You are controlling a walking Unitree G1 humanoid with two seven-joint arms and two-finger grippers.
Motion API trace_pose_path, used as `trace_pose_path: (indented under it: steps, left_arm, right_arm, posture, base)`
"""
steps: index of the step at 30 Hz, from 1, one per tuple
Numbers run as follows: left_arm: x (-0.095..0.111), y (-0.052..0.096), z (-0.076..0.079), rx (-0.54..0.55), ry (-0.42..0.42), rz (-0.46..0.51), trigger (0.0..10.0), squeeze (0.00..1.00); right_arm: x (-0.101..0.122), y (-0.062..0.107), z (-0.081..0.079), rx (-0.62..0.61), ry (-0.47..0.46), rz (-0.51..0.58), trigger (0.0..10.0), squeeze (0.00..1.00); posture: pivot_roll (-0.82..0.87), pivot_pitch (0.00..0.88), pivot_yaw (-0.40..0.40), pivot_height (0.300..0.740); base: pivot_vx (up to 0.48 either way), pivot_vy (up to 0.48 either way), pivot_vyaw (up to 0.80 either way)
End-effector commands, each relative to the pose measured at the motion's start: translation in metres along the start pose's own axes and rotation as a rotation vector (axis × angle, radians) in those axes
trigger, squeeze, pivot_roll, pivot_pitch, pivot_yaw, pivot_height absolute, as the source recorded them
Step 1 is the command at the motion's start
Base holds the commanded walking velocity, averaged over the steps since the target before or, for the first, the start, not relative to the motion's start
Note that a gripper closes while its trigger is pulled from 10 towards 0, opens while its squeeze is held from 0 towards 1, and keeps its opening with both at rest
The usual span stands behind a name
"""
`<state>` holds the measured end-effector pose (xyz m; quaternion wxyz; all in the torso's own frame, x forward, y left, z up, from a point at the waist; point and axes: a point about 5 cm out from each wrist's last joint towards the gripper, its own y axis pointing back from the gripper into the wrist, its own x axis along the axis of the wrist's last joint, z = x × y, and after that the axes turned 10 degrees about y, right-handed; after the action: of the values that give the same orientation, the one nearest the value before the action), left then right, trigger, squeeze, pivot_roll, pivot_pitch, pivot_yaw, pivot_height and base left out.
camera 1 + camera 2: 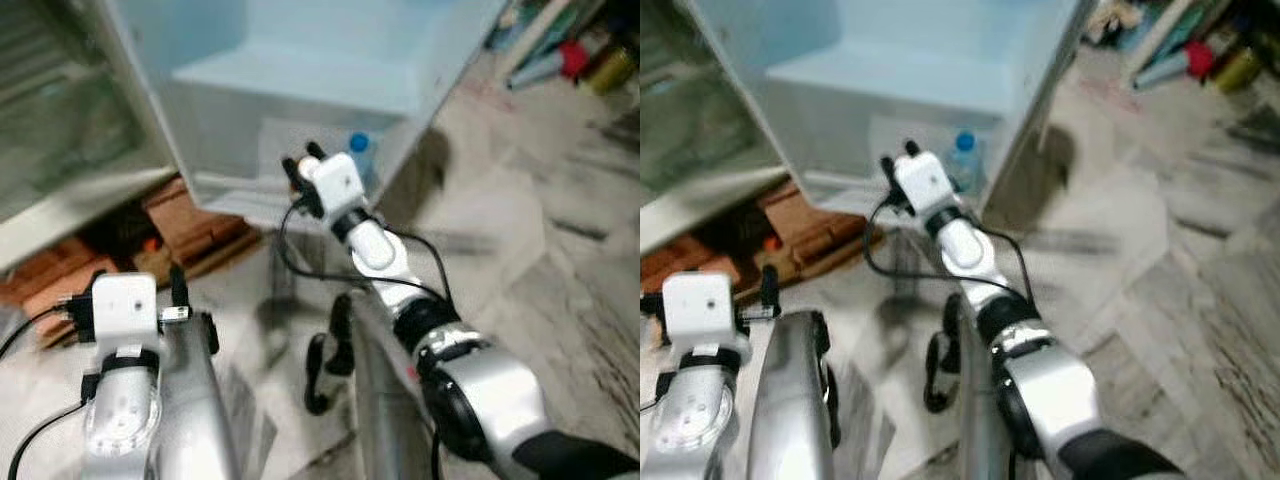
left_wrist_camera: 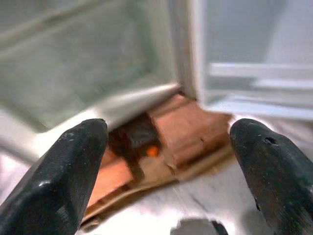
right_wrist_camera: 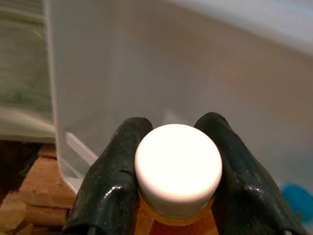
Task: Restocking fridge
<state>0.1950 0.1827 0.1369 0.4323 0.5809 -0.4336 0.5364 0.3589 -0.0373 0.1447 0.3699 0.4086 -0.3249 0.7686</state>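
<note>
Right arm (image 1: 385, 262) extended, jaws clamped; left arm (image 1: 125, 400) low, jaws apart.

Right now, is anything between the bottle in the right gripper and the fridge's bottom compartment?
Nothing visible blocks it. The right gripper holds the white-capped bottle at the mouth of the open fridge. A blue-capped bottle already stands inside, to the robot's right of the gripper, beside the path rather than across it.

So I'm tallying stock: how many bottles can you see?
2. A white-capped bottle is clamped in the right gripper at the fridge opening; a blue-capped bottle stands inside, low. Others may be hidden.
</note>
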Motion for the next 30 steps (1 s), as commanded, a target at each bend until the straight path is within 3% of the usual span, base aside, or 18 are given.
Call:
trace_pose_path:
  steps: [1, 6, 14, 18, 24, 30]
  left_arm:
    - [-0.009, 0.003, -0.002, 0.017, -0.001, -0.045, 10.0, 0.0]
    - [-0.009, -0.002, -0.001, 0.012, 0.001, -0.038, 10.0, 0.0]
    - [-0.007, -0.009, 0.002, 0.005, 0.009, -0.016, 10.0, 0.0]
    - [-0.006, -0.01, 0.003, 0.0, 0.013, -0.011, 10.0, 0.0]
    - [-0.006, -0.006, 0.002, 0.003, 0.015, -0.016, 10.0, 0.0]
    - [-0.007, -0.004, 0.003, -0.003, 0.021, -0.026, 10.0, 0.0]
  right_arm:
    - [-0.053, 0.035, -0.026, 0.108, -0.062, -0.297, 10.0, 0.0]
    - [-0.041, 0.025, -0.011, 0.055, -0.047, -0.211, 10.0, 0.0]
    - [-0.013, 0.009, 0.018, -0.071, 0.08, -0.053, 10.0, 0.0]
    - [0.001, 0.001, 0.023, -0.084, 0.141, 0.021, 10.0, 0.0]
    - [0.004, -0.002, 0.024, -0.083, 0.162, 0.026, 10.0, 0.0]
    - [0.015, -0.007, 0.026, -0.103, 0.312, 0.084, 10.0, 0.0]
  posture:
    - [0.29, 0.435, -0.122, 0.563]
    - [0.28, 0.415, -0.116, 0.563]
    - [0.26, 0.383, -0.105, 0.563]
    - [0.26, 0.383, -0.104, 0.563]
    - [0.27, 0.4, -0.107, 0.534]
    - [0.26, 0.417, -0.105, 0.514]
  base:
    - [0.0, 0.0, 0.0]
    - [0.0, 0.0, 0.0]
    - [0.0, 0.0, 0.0]
    - [0.0, 0.0, 0.0]
    - [0.0, 0.0, 0.0]
    - [0.0, 0.0, 0.0]
